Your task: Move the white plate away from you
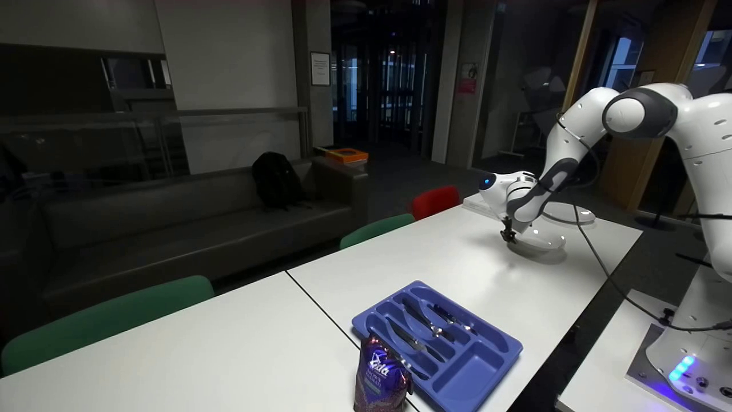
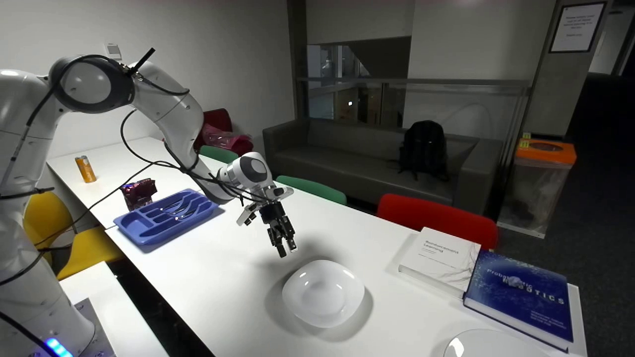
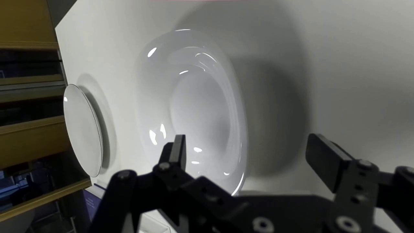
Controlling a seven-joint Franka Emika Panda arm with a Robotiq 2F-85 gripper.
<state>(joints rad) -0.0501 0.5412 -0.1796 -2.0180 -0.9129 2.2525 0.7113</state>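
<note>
In an exterior view I see the white plate (image 1: 537, 240) near the flatter plate (image 1: 563, 213) but apart, which probably leaves its rim easy to reach. In an exterior view the claw (image 2: 287, 250) hangs by the rim on the side away from the flatter plate, touching nothing I can make out. In the wrist view its jaws are spread wide and empty, seemingly flanking that rim, presumably to pinch it.
</note>
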